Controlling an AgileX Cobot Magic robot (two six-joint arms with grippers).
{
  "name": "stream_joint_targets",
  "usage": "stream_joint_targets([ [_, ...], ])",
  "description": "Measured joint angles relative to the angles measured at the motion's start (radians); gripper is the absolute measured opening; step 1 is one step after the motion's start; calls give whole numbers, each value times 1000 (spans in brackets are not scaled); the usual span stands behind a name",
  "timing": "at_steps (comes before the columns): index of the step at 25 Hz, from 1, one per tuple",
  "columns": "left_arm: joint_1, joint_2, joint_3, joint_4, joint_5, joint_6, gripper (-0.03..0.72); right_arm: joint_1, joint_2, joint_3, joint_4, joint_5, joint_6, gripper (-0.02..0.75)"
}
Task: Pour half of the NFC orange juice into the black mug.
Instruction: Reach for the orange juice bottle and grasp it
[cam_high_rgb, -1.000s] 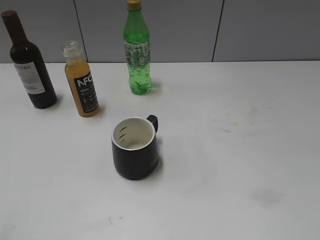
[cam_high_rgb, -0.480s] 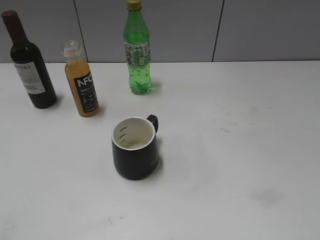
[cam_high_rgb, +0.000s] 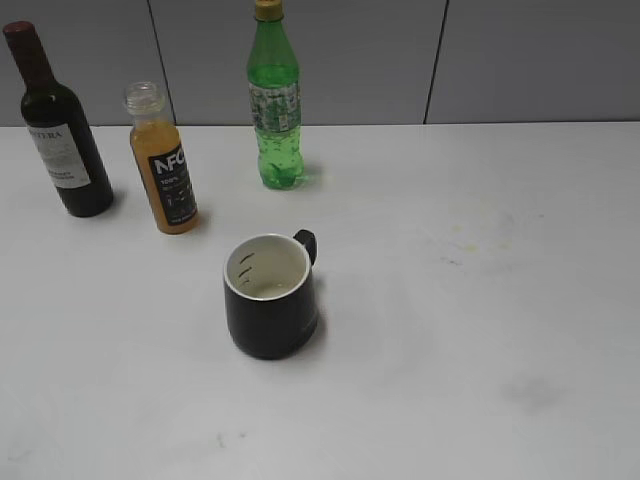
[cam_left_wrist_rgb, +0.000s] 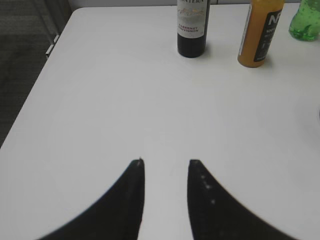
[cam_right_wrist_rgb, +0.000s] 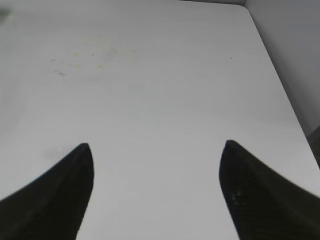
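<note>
While nothing is gripped, left end effector (cam_left_wrist_rgb: 165, 162) is narrowly spread above the surface (cam_left_wrist_rgb: 125, 100), right end effector (cam_right_wrist_rgb: 156, 146) widely spread. NFC orange juice (cam_high_rgb: 165, 165) stands uncapped near the far-left corner; black mug (cam_high_rgb: 272, 295) sits mid-surface, mouth up to receive.

Uncapped NFC orange juice (cam_high_rgb: 165, 165) upright at rear left; black mug (cam_high_rgb: 271, 297) upright, apart, handle rearward.

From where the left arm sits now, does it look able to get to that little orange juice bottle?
Probably yes. In the left wrist view the left gripper is open over bare table, with the NFC orange juice standing ahead and to the right. The wine bottle stands apart from it, so nothing blocks the way.
</note>
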Motion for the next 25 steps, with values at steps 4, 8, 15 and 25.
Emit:
stream_joint_targets([
  [4, 0, 0, 0, 0, 0, 0, 237, 0, 0, 0, 0, 0, 0, 594],
  [8, 0, 0, 0, 0, 0, 0, 237, 0, 0, 0, 0, 0, 0, 594],
  [15, 0, 0, 0, 0, 0, 0, 237, 0, 0, 0, 1, 0, -1, 594],
  [25, 0, 0, 0, 0, 0, 0, 237, 0, 0, 0, 1, 1, -1, 594],
])
